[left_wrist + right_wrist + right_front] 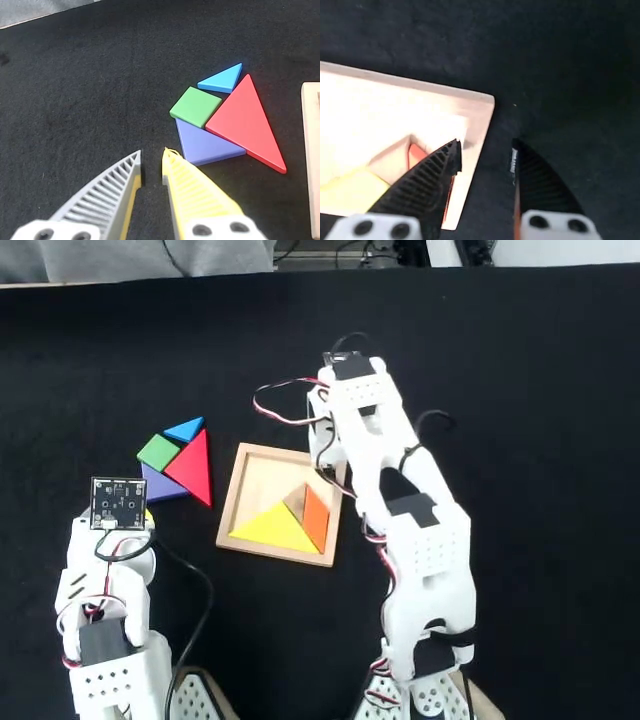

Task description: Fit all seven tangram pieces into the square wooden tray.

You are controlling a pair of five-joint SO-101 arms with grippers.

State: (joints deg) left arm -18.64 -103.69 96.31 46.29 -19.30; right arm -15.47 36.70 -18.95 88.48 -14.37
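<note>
The square wooden tray (262, 480) is located at the centre of the high view on the black table (520, 390), with a yellow triangle (272, 528) and an orange piece (316, 516) seated in its lower right part. A red triangle (192, 468), a green square (158, 452), a small blue triangle (185, 429) and a purple piece (160, 483) are grouped, touching, left of the tray. The left gripper (152, 157), at lower left, is held with fingers narrowly parted and nothing between them. The right gripper (485, 152) is held open astride the tray's wall near its upper right corner.
</note>
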